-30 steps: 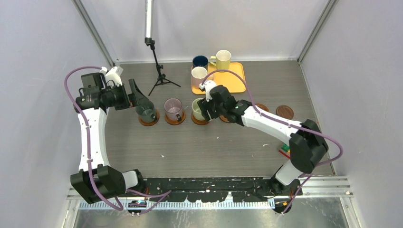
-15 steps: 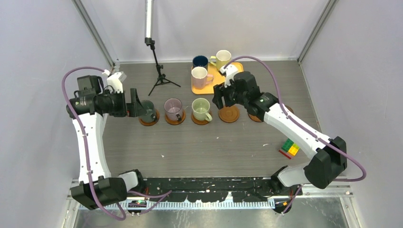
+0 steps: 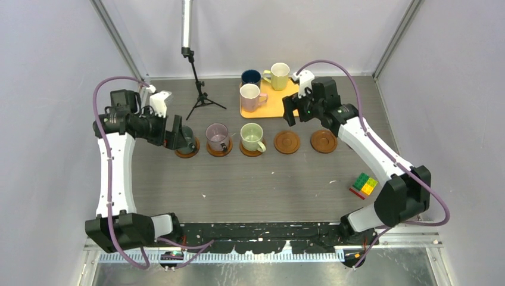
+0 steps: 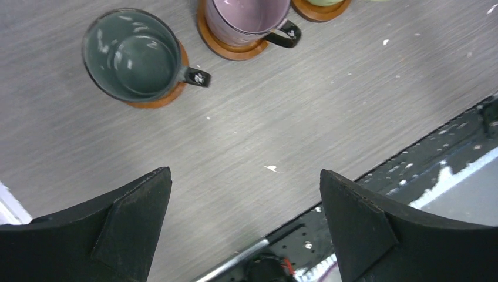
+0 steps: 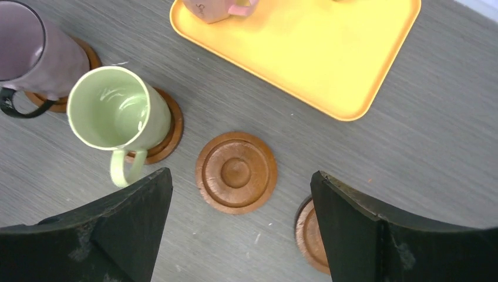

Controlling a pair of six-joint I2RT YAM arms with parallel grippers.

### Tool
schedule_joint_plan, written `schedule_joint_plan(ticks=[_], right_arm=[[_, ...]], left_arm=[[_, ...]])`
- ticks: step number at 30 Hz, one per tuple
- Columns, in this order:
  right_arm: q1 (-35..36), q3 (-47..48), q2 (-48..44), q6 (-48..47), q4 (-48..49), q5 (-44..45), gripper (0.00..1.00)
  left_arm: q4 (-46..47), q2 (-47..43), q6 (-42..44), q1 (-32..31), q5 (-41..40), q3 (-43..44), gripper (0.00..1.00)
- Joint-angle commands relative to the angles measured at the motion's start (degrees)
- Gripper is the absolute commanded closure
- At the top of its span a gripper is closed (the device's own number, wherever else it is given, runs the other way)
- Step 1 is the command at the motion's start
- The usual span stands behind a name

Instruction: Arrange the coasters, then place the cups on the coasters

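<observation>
Three cups stand on coasters in a row: dark green [image 3: 185, 143] [image 4: 132, 56], mauve [image 3: 217, 137] [image 4: 249, 17] and light green [image 3: 252, 137] [image 5: 117, 108]. Two empty coasters [image 3: 287, 142] [image 3: 323, 140] continue the row to the right; one coaster [image 5: 236, 172] shows between my right fingers. Pink [image 3: 250, 95], navy [image 3: 251, 77] and pale yellow [image 3: 279, 74] cups sit at the tray [image 3: 284, 106]. My right gripper [image 3: 290, 112] [image 5: 241, 179] hovers open above the empty coaster, holding nothing. Just left of the dark green cup, my left gripper [image 3: 177, 133] [image 4: 244, 176] is open and empty.
A black tripod [image 3: 199, 95] stands at the back, left of the tray. A multicoloured toy block [image 3: 364, 184] lies near the right arm. The black base rail [image 4: 376, 194] runs along the table's near edge.
My right gripper has come away from the light green cup, moved right and back toward the tray, and its jaws stand wider. The left arm has shifted slightly.
</observation>
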Motion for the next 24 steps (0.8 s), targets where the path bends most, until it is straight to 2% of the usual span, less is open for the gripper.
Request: schedule_joint_plan(ticks=[1,5,7,9,11,19,24], right_arm=[[-2.7,6.1,3.1,-10.0,0.7,-7.9,0.08],[-2.6,12.7,10.8,-14.2,-2.0,-7.4,0.16],[-2.5,18.5,15.7,-17.2,-9.2,-9.0,0.22],[-2.6,23.2,20.1,-17.0,-14.3,-9.1,0.22],[-3.1,26.1,23.4,-17.8,-15.4,-11.0,0.21],[-4.1,29.8,32.7,-30.1,-13.0,-21.4,0.18],[-4.1,34.8,39.0,-34.3,-14.9,-22.2,0.20]], left_arm=[[8.2,0.5,5.8,-0.1,0.0,-0.9,0.00],[21.2,-4.9,-3.2,-0.1,-1.6,-4.7,0.00],[24.5,-7.0,-2.3,-0.1,-1.4,-6.5,0.00],[24.6,-7.5,-2.7,-0.2,-2.7,-6.4,0.00],[22.0,-6.6,-2.7,-0.2,-3.0,-5.3,0.00],[18.1,-6.0,-2.7,-0.1,-3.0,-7.6,0.00],[19.6,-6.5,-4.7,-0.1,-3.3,-9.3,0.00]])
